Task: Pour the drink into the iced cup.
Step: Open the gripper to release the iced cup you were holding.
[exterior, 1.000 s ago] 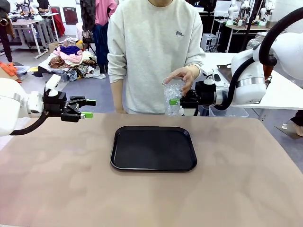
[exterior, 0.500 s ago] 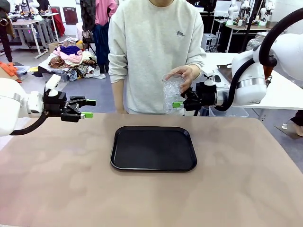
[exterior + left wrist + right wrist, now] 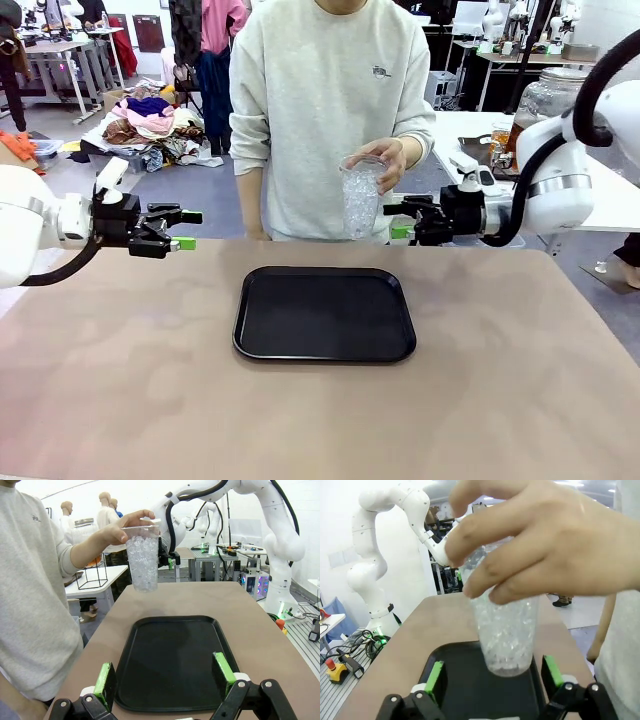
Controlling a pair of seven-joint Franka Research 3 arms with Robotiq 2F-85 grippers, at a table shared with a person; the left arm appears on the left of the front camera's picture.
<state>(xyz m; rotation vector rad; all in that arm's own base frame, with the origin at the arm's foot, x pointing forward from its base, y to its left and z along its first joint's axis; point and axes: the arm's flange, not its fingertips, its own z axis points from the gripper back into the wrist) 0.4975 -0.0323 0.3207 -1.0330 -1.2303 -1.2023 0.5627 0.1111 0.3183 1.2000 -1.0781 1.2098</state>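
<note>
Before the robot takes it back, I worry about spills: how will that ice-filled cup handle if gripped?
The clear plastic cup looks thin-walled, so it would probably flex under a hard squeeze. Packed with ice nearly to the rim, it is likely top-heavy and tippy. The person's hand holds it near the rim, just beyond the black tray.

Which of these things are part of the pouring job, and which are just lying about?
Part of the job:
- clear plastic cup full of ice, held in the person's hand
- big round glass dispenser jar of amber-brown drink, on the side table
- open right pincer, beside the cup

Just lying about:
- black rectangular plastic tray
- heap of clothes on the floor
- open left pincer
</note>
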